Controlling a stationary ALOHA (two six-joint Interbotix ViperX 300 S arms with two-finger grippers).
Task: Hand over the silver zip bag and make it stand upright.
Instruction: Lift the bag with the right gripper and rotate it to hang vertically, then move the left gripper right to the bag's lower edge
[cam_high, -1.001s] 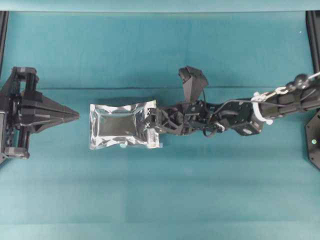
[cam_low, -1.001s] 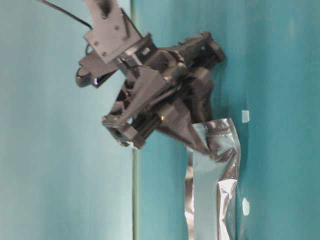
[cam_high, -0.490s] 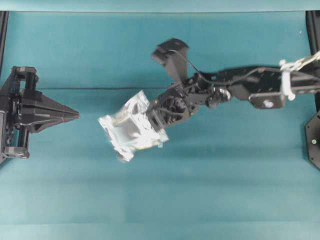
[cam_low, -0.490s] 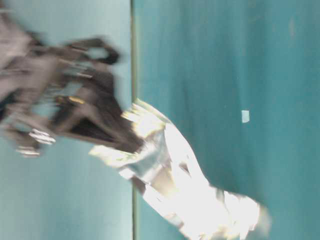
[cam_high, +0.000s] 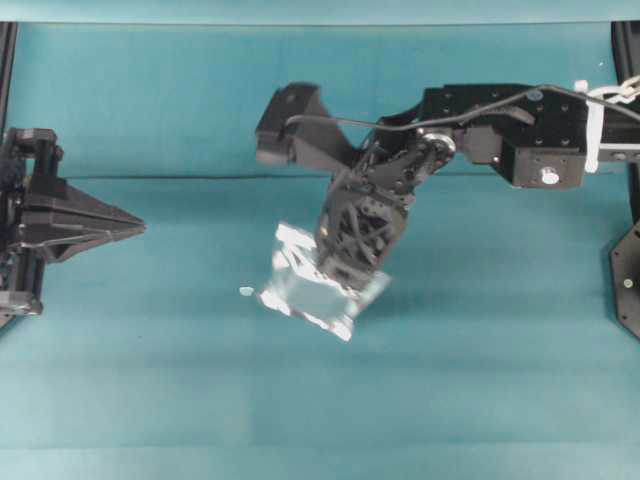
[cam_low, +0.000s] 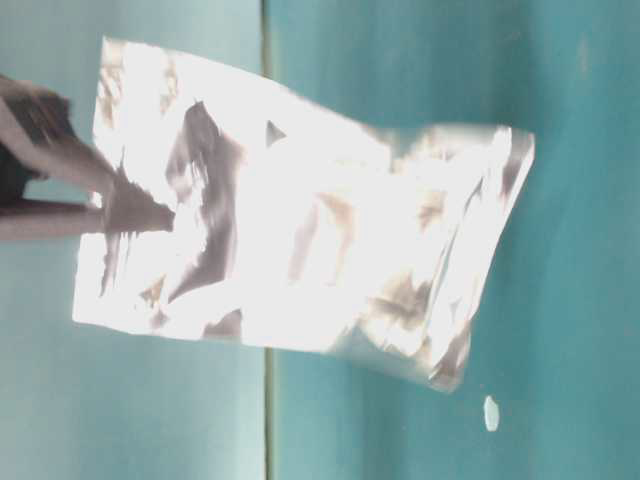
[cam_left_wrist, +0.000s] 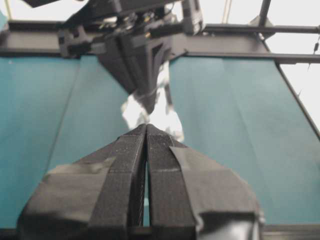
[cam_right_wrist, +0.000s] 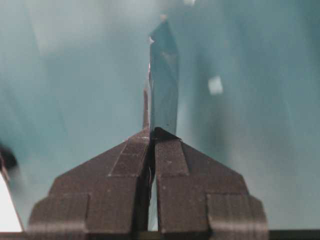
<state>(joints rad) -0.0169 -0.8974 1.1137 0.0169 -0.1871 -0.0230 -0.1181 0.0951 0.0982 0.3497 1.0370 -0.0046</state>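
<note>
Now my right gripper (cam_high: 345, 282) clamps the silver zip bag (cam_high: 300, 295) mid-table (blurred), left gripper (cam_high: 135, 227) pinched together, empty, far left.

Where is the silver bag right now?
In the overhead view the silver bag hangs near the table's middle, pinched in the right gripper, well right of the shut left gripper.

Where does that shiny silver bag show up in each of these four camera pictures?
Overhead: the silver zip bag sits near the middle, pinched by the right gripper.
Table-level: it fills most of the picture, blurred.
Left wrist: small and bright, just beyond the shut left gripper.
Right wrist: seen edge-on, rising from the fingertips.
Shared landmark: the teal table.
</note>
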